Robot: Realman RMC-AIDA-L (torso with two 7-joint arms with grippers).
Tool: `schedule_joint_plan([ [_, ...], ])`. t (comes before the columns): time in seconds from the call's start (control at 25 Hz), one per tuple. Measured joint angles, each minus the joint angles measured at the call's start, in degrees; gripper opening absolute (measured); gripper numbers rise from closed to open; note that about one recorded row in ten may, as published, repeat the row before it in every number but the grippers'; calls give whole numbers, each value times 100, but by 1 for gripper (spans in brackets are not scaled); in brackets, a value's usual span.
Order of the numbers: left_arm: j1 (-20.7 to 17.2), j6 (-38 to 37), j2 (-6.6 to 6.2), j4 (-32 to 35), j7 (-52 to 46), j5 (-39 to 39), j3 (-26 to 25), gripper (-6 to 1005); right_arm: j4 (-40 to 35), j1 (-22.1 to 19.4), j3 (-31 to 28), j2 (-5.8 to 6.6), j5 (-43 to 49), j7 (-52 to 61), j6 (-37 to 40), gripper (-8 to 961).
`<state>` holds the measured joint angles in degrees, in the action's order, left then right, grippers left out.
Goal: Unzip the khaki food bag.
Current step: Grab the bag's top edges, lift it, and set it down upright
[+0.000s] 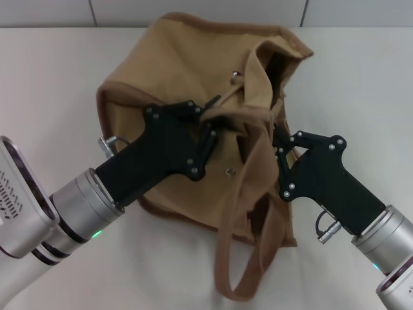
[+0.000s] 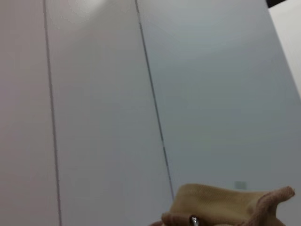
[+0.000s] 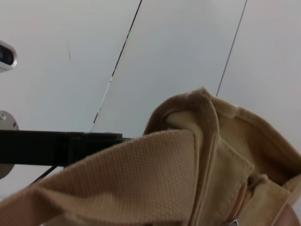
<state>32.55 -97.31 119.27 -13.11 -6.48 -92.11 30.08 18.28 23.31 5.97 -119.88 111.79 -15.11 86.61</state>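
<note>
With the left gripper (image 1: pixel 210 123) and right gripper (image 1: pixel 279 143) both pinching the bag (image 1: pixel 155 84) top, opposing pull can slip canvas free and jam the zipper (image 3: pixel 237 207).

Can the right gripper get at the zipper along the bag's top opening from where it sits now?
Probably yes. The right gripper is already against the khaki food bag at its top edge, and the zipper shows close in the right wrist view. A loop handle hangs beside it, not across it.
</note>
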Motion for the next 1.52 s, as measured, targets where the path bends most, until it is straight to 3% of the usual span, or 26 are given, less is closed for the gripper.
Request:
schedule_joint_plan([
  [0.76,-572,-96,-10,-173,-690,17,-1911,79,-280,-355,-70,-1,-9,17,133,9],
  [1.52,-827,-49,-19,11,-1069,54,-2373,83,-378,-529,-97,2,-9,59,233,12],
])
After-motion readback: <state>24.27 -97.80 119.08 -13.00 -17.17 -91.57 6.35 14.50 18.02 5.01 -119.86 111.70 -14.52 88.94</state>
